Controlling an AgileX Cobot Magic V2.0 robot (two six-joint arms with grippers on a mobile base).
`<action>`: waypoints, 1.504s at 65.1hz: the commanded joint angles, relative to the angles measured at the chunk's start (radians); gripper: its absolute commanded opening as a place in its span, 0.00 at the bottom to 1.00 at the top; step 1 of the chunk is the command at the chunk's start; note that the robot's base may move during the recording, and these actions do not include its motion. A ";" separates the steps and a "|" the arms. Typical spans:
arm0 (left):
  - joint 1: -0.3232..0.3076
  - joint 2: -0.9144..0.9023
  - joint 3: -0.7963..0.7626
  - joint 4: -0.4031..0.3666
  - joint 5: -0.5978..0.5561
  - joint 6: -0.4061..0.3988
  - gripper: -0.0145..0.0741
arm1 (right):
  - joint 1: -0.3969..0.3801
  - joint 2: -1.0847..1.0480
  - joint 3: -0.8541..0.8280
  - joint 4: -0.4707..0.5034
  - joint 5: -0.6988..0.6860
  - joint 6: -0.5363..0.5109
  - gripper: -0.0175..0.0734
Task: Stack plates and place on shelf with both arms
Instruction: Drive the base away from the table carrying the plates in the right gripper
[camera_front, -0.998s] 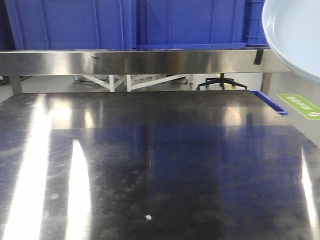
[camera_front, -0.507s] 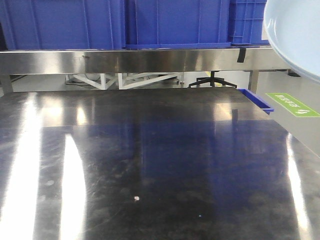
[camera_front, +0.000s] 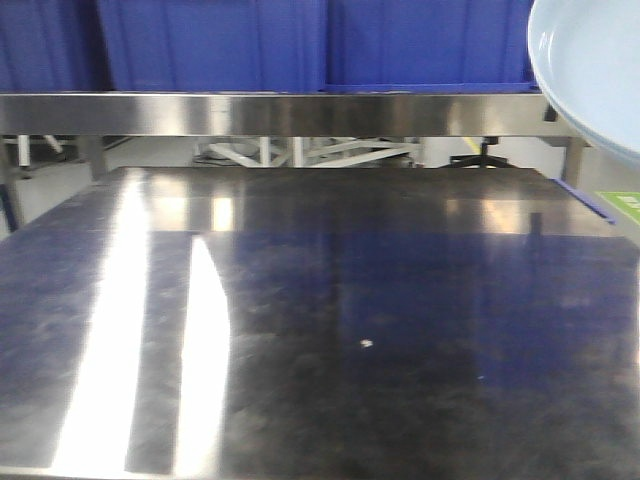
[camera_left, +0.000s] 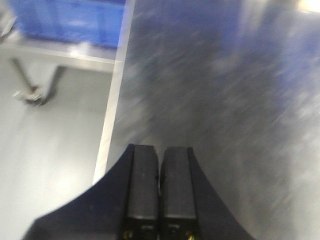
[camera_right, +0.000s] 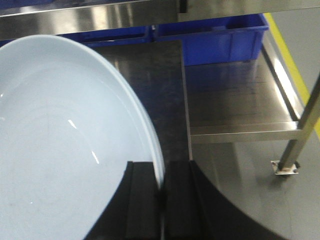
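Steel table (camera_front: 400, 300) gleams below blue crates (camera_front: 210, 45); glossy pale plate (camera_right: 55, 125), rim pinched by right gripper (camera_right: 161, 172); left gripper (camera_left: 160, 150) pressed together.

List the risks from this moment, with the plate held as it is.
1. The right gripper pinches only the rim of the glossy plate; it may slip or tilt out.
2. The plate hangs above the steel table near the shelf rail; a knock could chip it.
3. The left gripper is shut and empty, so gives no support.
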 joint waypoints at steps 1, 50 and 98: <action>-0.006 -0.003 -0.029 -0.005 -0.075 -0.006 0.26 | -0.005 0.001 -0.031 -0.003 -0.095 -0.003 0.22; -0.006 -0.003 -0.029 -0.005 -0.075 -0.006 0.26 | -0.005 0.001 -0.031 -0.003 -0.095 -0.003 0.22; -0.006 -0.003 -0.029 -0.005 -0.075 -0.006 0.26 | -0.005 0.001 -0.031 -0.003 -0.095 -0.003 0.22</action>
